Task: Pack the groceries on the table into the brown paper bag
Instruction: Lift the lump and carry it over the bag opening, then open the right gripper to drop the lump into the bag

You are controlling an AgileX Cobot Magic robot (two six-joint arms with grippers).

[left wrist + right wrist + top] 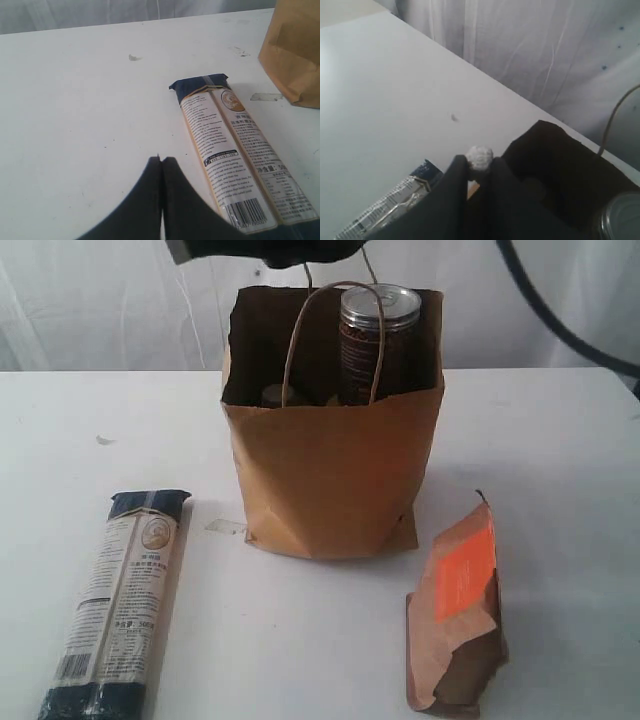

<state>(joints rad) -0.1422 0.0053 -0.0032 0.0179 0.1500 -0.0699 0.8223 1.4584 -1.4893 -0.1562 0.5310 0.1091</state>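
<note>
The brown paper bag [330,475] stands upright on the table [560,460]. A silver-topped tin [380,315] rises inside it, with a round lid [275,395] lower down beside it. My right gripper [479,167] hovers over the bag's open mouth [560,165], shut on a jar; only its white cap [479,156] and a sliver of yellow show. The dark-blue pasta packet [120,600] lies flat at the front left. My left gripper [161,162] is shut and empty, well above the table beside the pasta packet [235,155]. The brown pouch [460,615] with an orange label lies at the front right.
The bag's cord handle [335,335] loops up over its mouth. A strip of tape [225,527] and a small mark [104,439] sit on the table left of the bag. White curtains hang behind the table.
</note>
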